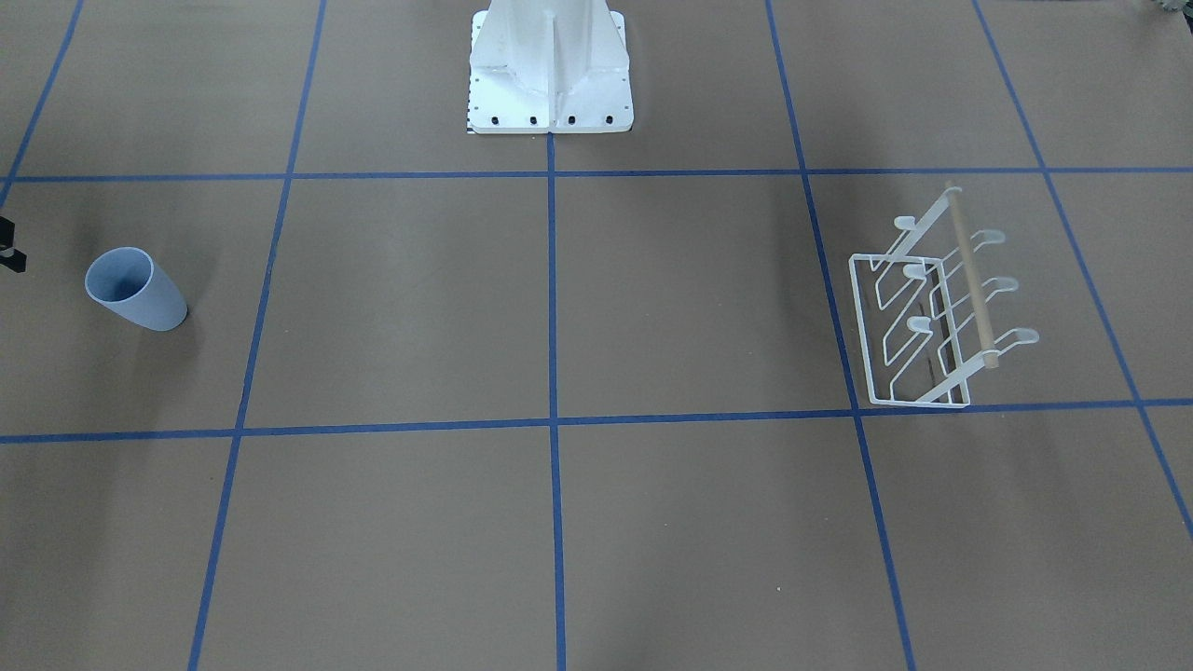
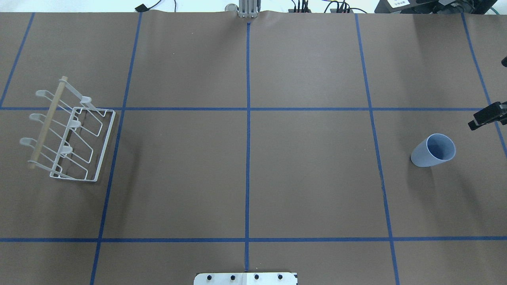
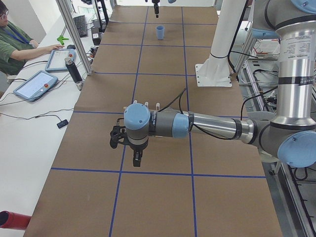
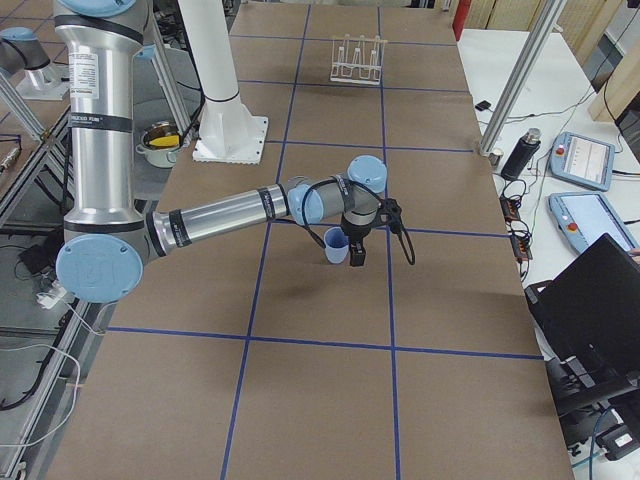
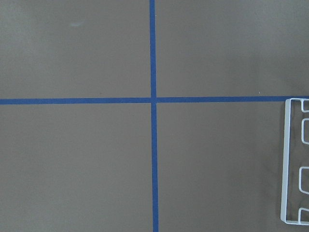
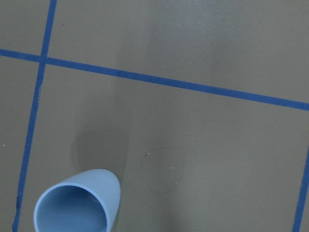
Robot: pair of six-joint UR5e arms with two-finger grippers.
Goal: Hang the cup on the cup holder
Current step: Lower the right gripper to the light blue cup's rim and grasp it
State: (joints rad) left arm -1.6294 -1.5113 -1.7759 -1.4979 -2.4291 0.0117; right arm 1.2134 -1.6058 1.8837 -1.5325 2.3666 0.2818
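The light blue cup (image 2: 432, 150) stands upright, mouth up, on the brown table at my right side; it also shows in the front view (image 1: 135, 289) and the right wrist view (image 6: 77, 203). The right gripper (image 2: 489, 114) hangs just beyond the cup, apart from it, cut by the view's edge; I cannot tell whether it is open. The white wire cup holder (image 2: 71, 134) with its wooden bar stands at the far left, empty, and its base frame shows in the left wrist view (image 5: 294, 164). The left gripper (image 3: 136, 159) points down near the holder; I cannot tell its state.
The white robot base (image 1: 550, 75) stands at the table's middle edge. Blue tape lines (image 2: 248, 158) divide the brown table into squares. An operator (image 3: 15, 44) sits beside tablets (image 3: 37, 84) along the far side.
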